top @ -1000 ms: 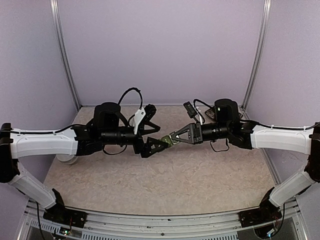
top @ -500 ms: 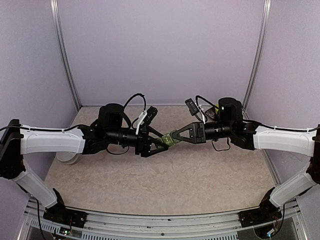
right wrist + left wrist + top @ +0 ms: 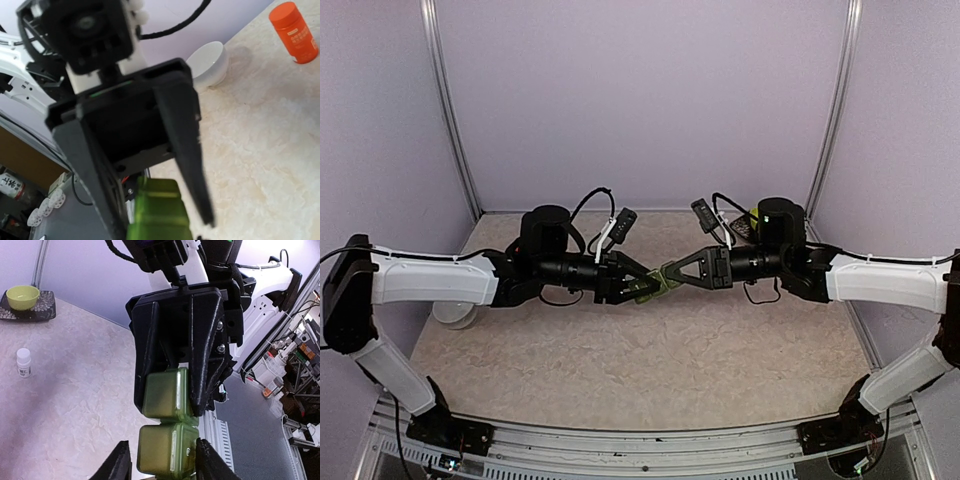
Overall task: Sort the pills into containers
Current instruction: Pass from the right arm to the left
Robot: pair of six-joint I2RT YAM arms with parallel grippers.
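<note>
- Top view: containers [image 3: 655, 285] aloft over the bench [image 3: 620, 380], bridging left hand [image 3: 638, 289] and right hand [image 3: 670, 276].
- Left wrist: right hand is clenched on its own compartment, left hand still closing.
- Right wrist: green end sits between the left hand's closing fingers. Advise one firm hold, no twisting at the joints.

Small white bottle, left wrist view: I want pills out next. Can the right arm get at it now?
Probably not yet: the right gripper is shut on the container strip. Nothing visibly crowds the small white bottle itself.

white arms [image 3: 430, 282], black claws [image 3: 642, 290], looping cables [image 3: 585, 197]
</note>
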